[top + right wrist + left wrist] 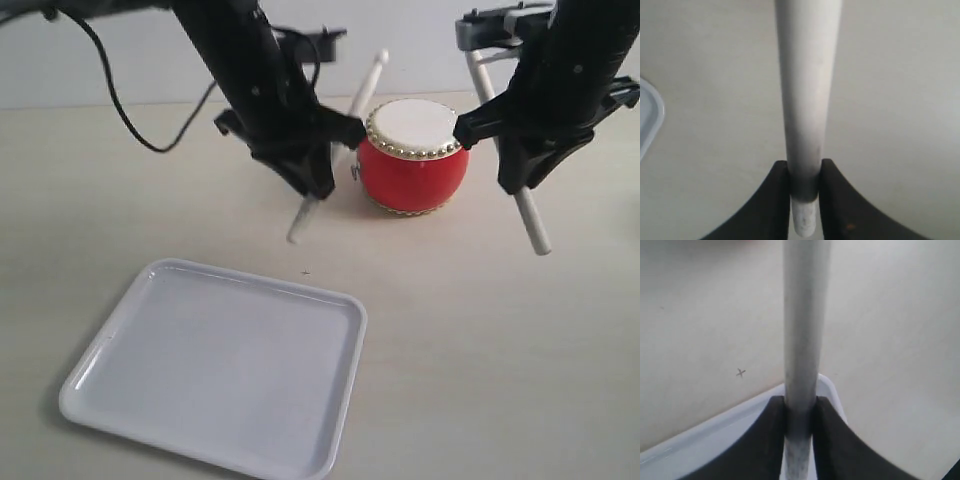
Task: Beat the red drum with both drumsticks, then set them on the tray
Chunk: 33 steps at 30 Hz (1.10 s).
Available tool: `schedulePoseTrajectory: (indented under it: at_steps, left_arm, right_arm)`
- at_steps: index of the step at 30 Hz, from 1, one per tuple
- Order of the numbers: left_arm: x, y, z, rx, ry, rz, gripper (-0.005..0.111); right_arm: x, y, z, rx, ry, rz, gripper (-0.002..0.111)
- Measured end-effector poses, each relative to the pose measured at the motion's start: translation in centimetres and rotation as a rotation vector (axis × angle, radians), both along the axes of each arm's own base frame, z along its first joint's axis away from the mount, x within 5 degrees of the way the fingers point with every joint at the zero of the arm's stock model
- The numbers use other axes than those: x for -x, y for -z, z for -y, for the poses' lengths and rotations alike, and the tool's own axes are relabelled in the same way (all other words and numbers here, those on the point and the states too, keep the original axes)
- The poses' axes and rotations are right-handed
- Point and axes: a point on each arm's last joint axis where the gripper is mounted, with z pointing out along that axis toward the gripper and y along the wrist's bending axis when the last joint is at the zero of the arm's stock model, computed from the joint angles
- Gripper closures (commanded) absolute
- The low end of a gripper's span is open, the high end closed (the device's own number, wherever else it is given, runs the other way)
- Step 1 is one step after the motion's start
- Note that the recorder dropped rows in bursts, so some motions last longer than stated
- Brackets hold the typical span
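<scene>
The red drum stands upright at the back of the table, its white skin facing up. My left gripper hangs just left of it, shut on a pale drumstick that slants up over the drum's left side. In the left wrist view that drumstick is clamped between the jaws of the left gripper. My right gripper, to the right of the drum, is shut on the other drumstick, whose lower end points down at the table. The right wrist view shows this drumstick pinched in the right gripper. The white tray lies at the front left.
A black cable loops over the table at the back left. A small cross mark is on the tabletop near the tray's corner. One tray corner shows at the edge of the right wrist view.
</scene>
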Motion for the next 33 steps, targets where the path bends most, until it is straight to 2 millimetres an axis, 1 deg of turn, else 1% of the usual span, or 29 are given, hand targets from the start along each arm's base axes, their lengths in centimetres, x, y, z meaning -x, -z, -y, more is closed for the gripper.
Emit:
schedulePoseTrajectory:
  at_steps: [2,5,6,7,8,9,10,11,12,13,14,16,17,19,20,23,24,25,28,29,30,32,33]
  left_arm:
    - [0.4,-3.2,-1.0,0.030,-0.010,0.069,0.107]
    - [1.4,-8.0,-2.9,0.058,-0.023,0.187,0.107]
    - [1.6,-9.0,-3.5,0.066,-0.031,0.212,0.107]
    - [1.8,-9.5,-3.7,0.072,-0.035,0.221,0.107]
    - [1.8,-9.1,-3.8,0.064,-0.037,0.207,0.107]
    - [1.7,-8.6,-3.8,0.060,-0.033,0.192,0.107]
    - [1.3,-6.7,-3.2,0.049,-0.024,0.142,0.107]
    - [1.0,-5.2,-2.5,0.045,-0.015,0.103,0.107]
    - [0.7,-2.9,-1.5,0.032,0.001,0.048,0.107]
    - [0.5,-1.4,-0.8,0.019,0.011,0.018,0.107]
    - [0.3,0.8,0.4,0.002,0.029,-0.022,0.107]
    - [0.1,3.9,1.9,-0.021,0.049,-0.077,0.107]
    - [0.0,6.5,3.0,-0.027,0.048,-0.132,0.107]
    - [-0.2,8.9,3.4,-0.031,0.028,-0.189,0.107]
    - [-0.4,9.0,3.3,-0.030,0.024,-0.190,0.107]
    - [-1.1,6.5,2.5,0.011,-0.003,-0.152,0.107]
    - [-1.1,4.9,2.3,0.037,-0.008,-0.128,0.107]
    - [-1.0,2.5,1.8,0.069,-0.017,-0.085,0.107]
    - [-0.1,-2.5,0.9,0.118,-0.012,0.012,0.107]
    - [0.3,-4.0,0.6,0.133,-0.010,0.045,0.107]
    - [0.7,-5.4,0.2,0.142,-0.006,0.077,0.107]
    - [1.3,-7.6,-0.4,0.154,-0.003,0.132,0.107]
    - [1.6,-8.6,-0.8,0.155,-0.001,0.159,0.107]
  right_arm:
    - [-0.5,2.5,-0.4,-0.010,0.011,-0.081,0.108]
    - [-0.7,7.3,-1.0,-0.012,0.032,-0.232,0.108]
    - [-0.8,8.8,-1.0,-0.005,0.037,-0.275,0.108]
    - [-0.8,9.0,-1.1,-0.007,0.039,-0.282,0.108]
    - [-0.9,8.4,-1.1,-0.014,0.034,-0.261,0.108]
    - [-1.0,7.6,-1.1,-0.019,0.032,-0.238,0.108]
    - [-1.0,4.8,-1.1,-0.042,0.022,-0.151,0.108]
    - [-0.9,2.5,-1.0,-0.059,0.016,-0.078,0.108]
    - [-0.4,-0.3,-0.8,-0.081,0.004,0.002,0.108]
    - [-0.1,-1.6,-0.7,-0.091,-0.001,0.039,0.108]
    - [0.5,-3.4,-0.6,-0.106,-0.013,0.092,0.108]
    - [1.3,-5.2,-0.3,-0.119,-0.021,0.139,0.108]
    - [1.7,-5.9,-0.2,-0.120,-0.025,0.161,0.108]
    - [1.9,-6.1,-0.1,-0.116,-0.028,0.166,0.108]
    - [1.8,-6.0,-0.1,-0.114,-0.029,0.163,0.108]
    - [1.1,-4.5,-0.3,-0.103,-0.029,0.119,0.108]
    - [0.6,-3.5,-0.5,-0.097,-0.027,0.090,0.108]
    - [-0.3,-1.4,-0.7,-0.081,-0.025,0.032,0.108]
    - [-1.7,3.2,-1.3,-0.062,-0.016,-0.093,0.108]
    - [-2.1,5.0,-1.5,-0.059,-0.010,-0.143,0.108]
    - [-2.3,6.8,-1.7,-0.055,-0.003,-0.191,0.108]
    - [-2.6,9.4,-1.9,-0.047,0.005,-0.259,0.108]
    - [-2.6,10.2,-1.9,-0.044,0.008,-0.283,0.108]
